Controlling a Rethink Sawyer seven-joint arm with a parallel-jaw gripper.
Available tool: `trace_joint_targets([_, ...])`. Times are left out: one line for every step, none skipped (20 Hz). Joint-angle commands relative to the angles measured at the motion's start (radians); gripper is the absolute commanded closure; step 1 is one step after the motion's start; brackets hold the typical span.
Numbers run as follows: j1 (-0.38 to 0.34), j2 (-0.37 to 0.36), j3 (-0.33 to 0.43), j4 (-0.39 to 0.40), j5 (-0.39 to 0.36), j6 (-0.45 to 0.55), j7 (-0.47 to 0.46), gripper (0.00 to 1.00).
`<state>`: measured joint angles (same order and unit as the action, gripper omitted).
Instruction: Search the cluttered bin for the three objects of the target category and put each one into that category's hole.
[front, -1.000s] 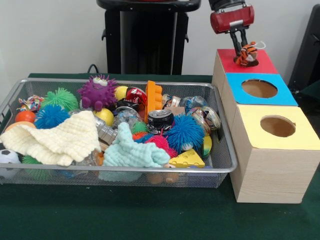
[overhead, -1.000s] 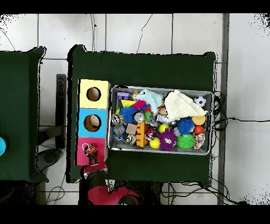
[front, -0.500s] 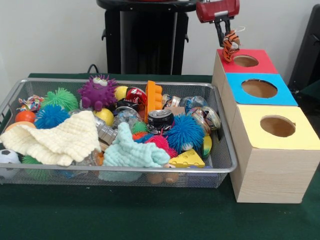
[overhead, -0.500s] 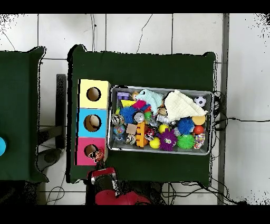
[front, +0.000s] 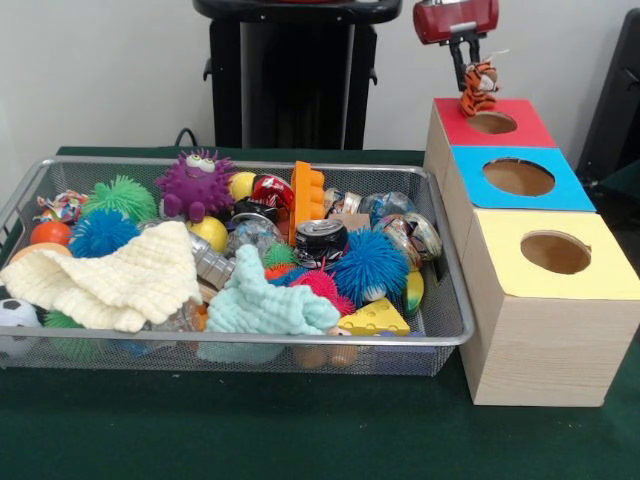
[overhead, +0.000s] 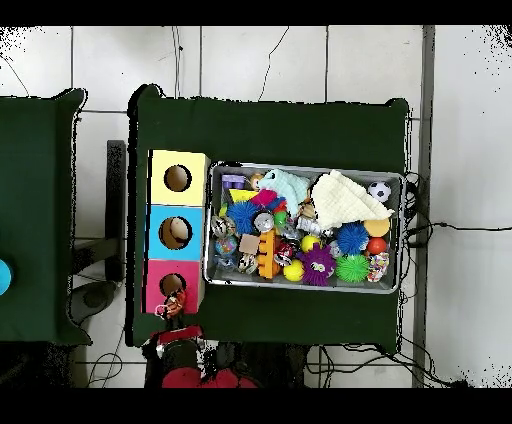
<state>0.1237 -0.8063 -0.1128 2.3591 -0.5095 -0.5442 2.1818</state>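
Note:
My gripper (front: 471, 72) is shut on a small orange striped tiger toy (front: 480, 90), which hangs just above the far left rim of the round hole (front: 493, 122) in the red-topped box (front: 525, 128). In the overhead view the tiger toy (overhead: 175, 302) shows at the red box's (overhead: 158, 276) edge, beside its hole (overhead: 172, 284), with the gripper (overhead: 177, 312) over it. The wire bin (front: 250, 340) is full of mixed toys, among them a purple monster plush (front: 195, 183).
A blue-topped box (front: 570, 190) and a yellow-topped box (front: 610, 270), each with a hole, stand in line in front of the red one. The bin holds a cream cloth (front: 120, 275), a mint cloth (front: 265, 305), spiky balls, cans and an orange block (front: 308, 195).
The gripper moved the tiger off the red box's hole, a little left over the box's top, and has now come back right, so the toy hangs over the hole's rim.

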Motion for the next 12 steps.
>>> trace_joint_targets([0.033, 0.061, 0.014, -0.044, 0.088, -0.042, 0.136, 1.00])
trace_joint_targets([0.055, 0.071, 0.017, -0.041, 0.114, -0.052, 0.148, 1.00])
trace_joint_targets([0.070, 0.071, 0.016, -0.037, 0.131, -0.055, 0.154, 1.00])
trace_joint_targets([0.094, 0.062, 0.018, -0.027, 0.161, -0.050, 0.165, 1.00])
trace_joint_targets([0.102, 0.055, 0.019, -0.023, 0.172, -0.045, 0.167, 1.00])
trace_joint_targets([0.110, 0.049, 0.021, -0.018, 0.183, -0.040, 0.170, 1.00])
trace_joint_targets([0.118, 0.042, 0.022, -0.014, 0.194, -0.034, 0.173, 1.00])
trace_joint_targets([0.115, 0.048, 0.023, -0.016, 0.194, -0.039, 0.172, 1.00])
trace_joint_targets([0.112, 0.055, 0.024, -0.019, 0.193, -0.044, 0.171, 1.00])
trace_joint_targets([0.103, 0.075, 0.026, -0.027, 0.185, -0.065, 0.172, 1.00])
trace_joint_targets([0.096, 0.088, 0.027, -0.031, 0.178, -0.078, 0.173, 1.00])
trace_joint_targets([0.084, 0.102, 0.029, -0.037, 0.167, -0.091, 0.174, 1.00])
